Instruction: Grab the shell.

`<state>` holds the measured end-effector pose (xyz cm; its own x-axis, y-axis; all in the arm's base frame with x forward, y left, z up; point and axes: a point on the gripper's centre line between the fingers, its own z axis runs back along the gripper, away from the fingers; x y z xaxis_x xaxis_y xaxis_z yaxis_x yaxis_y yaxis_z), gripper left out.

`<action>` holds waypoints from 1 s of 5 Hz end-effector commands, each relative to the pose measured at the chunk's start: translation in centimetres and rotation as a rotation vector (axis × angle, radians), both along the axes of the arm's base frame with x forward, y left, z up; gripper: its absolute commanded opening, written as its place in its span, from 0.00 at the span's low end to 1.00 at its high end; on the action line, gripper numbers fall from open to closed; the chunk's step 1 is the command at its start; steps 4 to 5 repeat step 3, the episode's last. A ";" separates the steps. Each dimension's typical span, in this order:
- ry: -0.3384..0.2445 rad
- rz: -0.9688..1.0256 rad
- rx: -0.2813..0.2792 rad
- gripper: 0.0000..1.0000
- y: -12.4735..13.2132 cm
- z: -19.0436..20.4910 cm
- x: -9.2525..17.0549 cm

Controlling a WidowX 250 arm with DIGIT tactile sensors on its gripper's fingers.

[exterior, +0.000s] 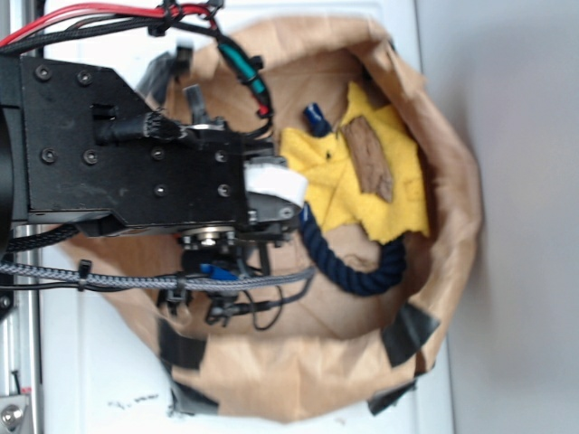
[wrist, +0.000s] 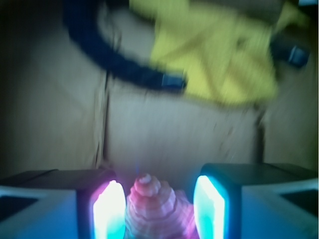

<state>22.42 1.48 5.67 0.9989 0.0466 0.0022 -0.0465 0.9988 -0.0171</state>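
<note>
Brown paper lining (exterior: 452, 181) fills the frame, bearing a yellow cloth (exterior: 398, 203) (upper right) and navy rope (exterior: 357, 271) at center.

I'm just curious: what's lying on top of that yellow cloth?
A flat brown bark piece lies on the yellow cloth, and the navy rope's end crosses its edge. The cloth hides whatever is beneath it.

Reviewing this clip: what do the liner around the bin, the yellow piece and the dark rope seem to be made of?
Liner: looks like brown kraft paper, matte, creased and crumpled at the rim, held with dark tape.
Yellow piece: seemingly soft cloth, matte, folded with a ragged edge.
Rope: apparently twisted fibre cord, navy, with visible spiral strands.
</note>
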 end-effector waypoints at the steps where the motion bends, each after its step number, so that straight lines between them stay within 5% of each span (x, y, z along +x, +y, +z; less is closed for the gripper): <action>1: -0.268 0.045 -0.036 0.00 1.7 15.3 6.9; 5: -0.296 0.044 -0.069 0.00 1.5 16.6 6.7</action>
